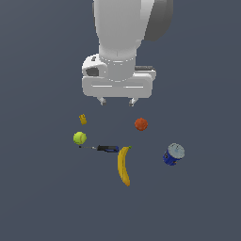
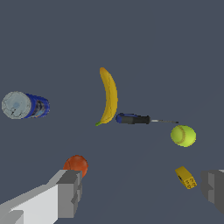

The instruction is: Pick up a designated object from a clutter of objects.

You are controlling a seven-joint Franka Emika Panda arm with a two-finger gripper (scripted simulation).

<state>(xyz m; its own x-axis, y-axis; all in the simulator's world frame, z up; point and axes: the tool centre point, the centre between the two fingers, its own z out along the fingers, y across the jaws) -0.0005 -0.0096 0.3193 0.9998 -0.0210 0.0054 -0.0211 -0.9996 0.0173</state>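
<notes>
From the exterior view, my white two-fingered claw (image 1: 117, 101) hangs above the dark grey floor (image 1: 42, 197) with its jaws spread wide and nothing between them. The small yellow-green ball with faint seams (image 1: 80, 138) lies below me toward that view's left, apart from my fingertips. A tiny yellow block (image 1: 83, 119) sits just beyond it, and the thin-shafted screwdriver with a dark-blue handle (image 1: 104, 148) lies just beside the ball, toward the right. A long yellow banana (image 1: 124, 165) stretches nearward from the screwdriver's handle end. A round orange-red ball (image 1: 141, 124) rests below my right-hand fingertip, and a blue can with a pale lid (image 1: 173, 154) lies tipped, well apart on the far right. In the wrist view, my grey fingers (image 2: 70, 192) frame the scene, wide apart and empty; the yellow-green ball (image 2: 183, 135) sits near the screwdriver's tip (image 2: 168, 121), with the yellow block (image 2: 186, 177) close by.
</notes>
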